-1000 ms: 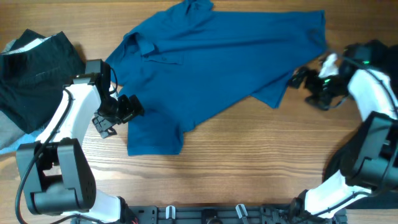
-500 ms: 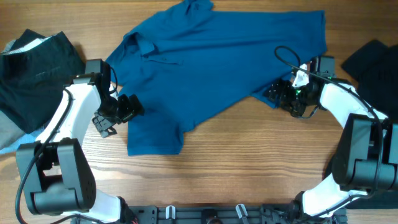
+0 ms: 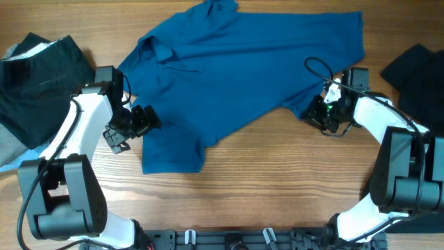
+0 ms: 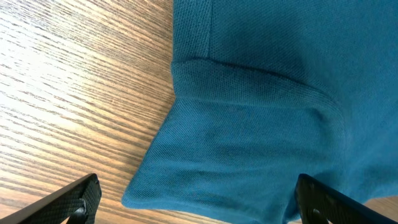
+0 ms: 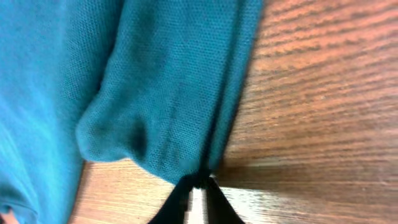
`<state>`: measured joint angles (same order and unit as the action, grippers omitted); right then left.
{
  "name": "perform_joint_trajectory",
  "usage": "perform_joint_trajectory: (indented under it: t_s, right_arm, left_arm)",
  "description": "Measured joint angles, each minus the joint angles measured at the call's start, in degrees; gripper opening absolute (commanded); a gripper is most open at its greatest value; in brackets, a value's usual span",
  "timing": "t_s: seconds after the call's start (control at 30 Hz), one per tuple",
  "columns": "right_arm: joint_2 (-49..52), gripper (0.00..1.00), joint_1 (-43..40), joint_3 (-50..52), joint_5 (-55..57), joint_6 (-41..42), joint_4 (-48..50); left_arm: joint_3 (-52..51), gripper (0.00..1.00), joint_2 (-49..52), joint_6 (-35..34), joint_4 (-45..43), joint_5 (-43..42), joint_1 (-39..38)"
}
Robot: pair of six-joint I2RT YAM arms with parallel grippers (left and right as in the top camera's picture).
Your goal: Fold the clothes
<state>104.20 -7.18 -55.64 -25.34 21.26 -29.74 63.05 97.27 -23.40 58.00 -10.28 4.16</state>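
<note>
The right pincer (image 5: 198, 182) is pinching a folded edge of the blue shirt (image 3: 236, 62), jaws closed on it. The left pincer (image 4: 196, 202) is gaping wide, a sleeve (image 4: 236, 149) lying between its fingers (image 4: 68, 199) on the table (image 4: 62, 93).

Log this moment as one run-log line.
phase: grasping | left gripper: open over blue shirt sleeve | right gripper: shut on shirt edge | fold: not started

Probably a robotics lab: wood-grain table (image 3: 277, 173), two white arms (image 3: 69, 125) on a front rail (image 3: 229, 239)
</note>
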Motion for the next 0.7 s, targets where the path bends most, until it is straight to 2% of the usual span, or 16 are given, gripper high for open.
perform_joint_trajectory:
  t_s: [0.27, 0.33, 0.37, 0.53, 0.7]
  right_arm:
    - [0.0, 0.06, 0.0, 0.0, 2.3, -0.1, 0.0]
    - [0.0, 0.64, 0.0, 0.0, 2.3, 0.0, -0.8]
    - [0.0, 0.98, 0.0, 0.0, 2.3, 0.2, -1.9]
    - [-1.2, 1.0, 0.5, -1.6, -0.7, 2.3, -6.3]
    - [-1.7, 1.0, 0.7, -1.5, -0.8, 4.9, -6.5]
  left_arm:
    - [0.0, 1.0, 0.0, 0.0, 0.0, 0.0, 0.0]
    - [0.0, 1.0, 0.0, 0.0, 0.0, 0.0, 0.0]
    - [0.0, 1.0, 0.0, 0.0, 0.0, 0.0, 0.0]
    - [0.0, 1.0, 0.0, 0.0, 0.0, 0.0, 0.0]
    - [0.0, 1.0, 0.0, 0.0, 0.0, 0.0, 0.0]
